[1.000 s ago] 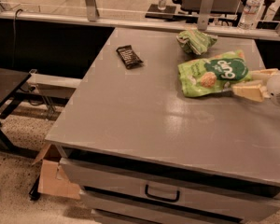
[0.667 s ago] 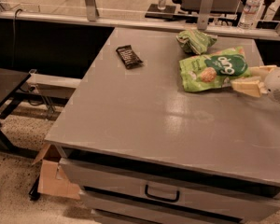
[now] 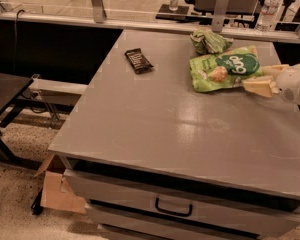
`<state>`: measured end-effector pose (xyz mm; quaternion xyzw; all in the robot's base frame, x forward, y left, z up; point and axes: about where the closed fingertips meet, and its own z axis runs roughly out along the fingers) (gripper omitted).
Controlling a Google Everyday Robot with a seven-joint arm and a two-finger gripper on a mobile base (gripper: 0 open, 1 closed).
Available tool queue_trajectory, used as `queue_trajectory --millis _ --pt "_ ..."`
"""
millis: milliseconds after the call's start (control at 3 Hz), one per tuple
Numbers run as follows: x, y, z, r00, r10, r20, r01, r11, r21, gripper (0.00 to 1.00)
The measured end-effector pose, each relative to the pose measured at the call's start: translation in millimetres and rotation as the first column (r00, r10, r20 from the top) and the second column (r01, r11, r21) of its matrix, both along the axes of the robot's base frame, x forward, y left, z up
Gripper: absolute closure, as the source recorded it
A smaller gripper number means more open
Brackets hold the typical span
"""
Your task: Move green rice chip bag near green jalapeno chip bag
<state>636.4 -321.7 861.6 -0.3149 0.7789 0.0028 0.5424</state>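
The green rice chip bag [image 3: 224,69], light green with a dark "dang" oval, lies at the far right of the grey table [image 3: 155,119]. Its top edge is just below the green jalapeno chip bag [image 3: 208,40], a small wrinkly green bag near the table's back edge; the two almost touch. My gripper [image 3: 255,77] comes in from the right edge of the view. Its tan fingers [image 3: 259,86] are opening at the right edge of the rice chip bag.
A small black bar wrapper [image 3: 139,60] lies at the table's back left. A drawer with a handle [image 3: 173,209] sits below the table's front edge. A cardboard box [image 3: 57,189] stands on the floor at the left. Water bottles [image 3: 269,4] stand behind the table.
The gripper and the rice chip bag have moved together toward the back of the table, closer to the jalapeno chip bag.
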Motion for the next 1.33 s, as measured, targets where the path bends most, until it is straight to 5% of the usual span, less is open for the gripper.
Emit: queue_trajectory --millis 1000,1333 --pt "8.2 1.4 0.5 1.0 -0.001 -0.003 0.001 1.0 0.007 0.13" --pt "5.1 -1.8 4.9 1.0 -0.004 0.006 0.004 1.0 0.023 0.0"
